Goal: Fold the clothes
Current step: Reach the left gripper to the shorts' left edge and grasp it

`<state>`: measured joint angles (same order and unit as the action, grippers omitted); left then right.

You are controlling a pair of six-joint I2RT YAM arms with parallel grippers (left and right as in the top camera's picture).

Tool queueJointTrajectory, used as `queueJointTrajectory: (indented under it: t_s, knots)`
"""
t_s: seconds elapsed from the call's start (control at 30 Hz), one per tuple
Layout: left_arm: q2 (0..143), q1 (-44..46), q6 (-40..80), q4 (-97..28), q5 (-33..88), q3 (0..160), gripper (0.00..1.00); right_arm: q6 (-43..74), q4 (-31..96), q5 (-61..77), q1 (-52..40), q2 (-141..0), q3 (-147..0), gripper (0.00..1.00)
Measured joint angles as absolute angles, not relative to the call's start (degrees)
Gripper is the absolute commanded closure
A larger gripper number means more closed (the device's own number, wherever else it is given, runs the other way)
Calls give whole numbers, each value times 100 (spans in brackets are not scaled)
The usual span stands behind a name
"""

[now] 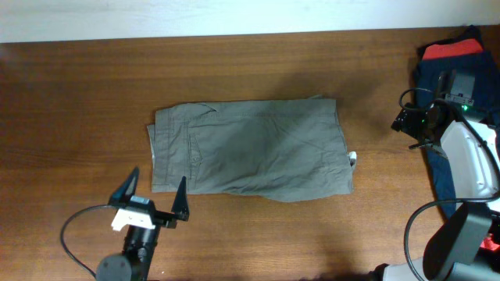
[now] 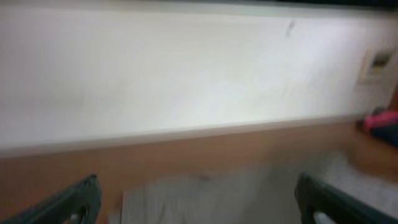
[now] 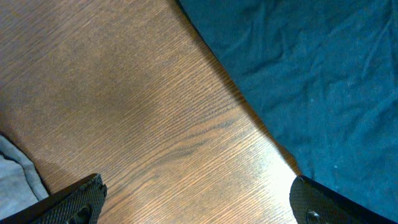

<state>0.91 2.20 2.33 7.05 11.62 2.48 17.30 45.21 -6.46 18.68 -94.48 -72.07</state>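
The grey-olive shorts (image 1: 251,147) lie folded into a flat rectangle at the middle of the wooden table. They show blurred in the left wrist view (image 2: 205,199), and one edge shows in the right wrist view (image 3: 15,171). My left gripper (image 1: 154,190) is open and empty, just in front of the shorts' near left corner; its fingers frame the left wrist view (image 2: 199,208). My right gripper (image 1: 402,121) is open and empty at the right, over the edge of a navy garment, well apart from the shorts.
A dark navy garment (image 1: 437,78) with a red garment (image 1: 453,48) under it lies at the table's far right; the navy cloth fills the right of the right wrist view (image 3: 311,81). A white wall (image 2: 186,68) runs behind the table's far edge.
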Motion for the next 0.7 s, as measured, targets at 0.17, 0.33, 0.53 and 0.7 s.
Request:
queueJointTrajectory:
  t_s: [0.17,0.33,0.53,0.7]
  knots:
    - [89,222,231,1859,1356,281,1,1730,4521,-631,1868,-9448,-7207,1]
    - [340,222,139,1323,1350,701,1,1730,4521,-633,1868,-9448,-7207,1]
    - [1944,165,14,-370,1146,2386,1,1732,4521,-631,1868,-9448,-7207,1]
    - [4171,-62,-303,-1959,1103,4421,1,1730,4523,-631,1868,-9448,-7205,1]
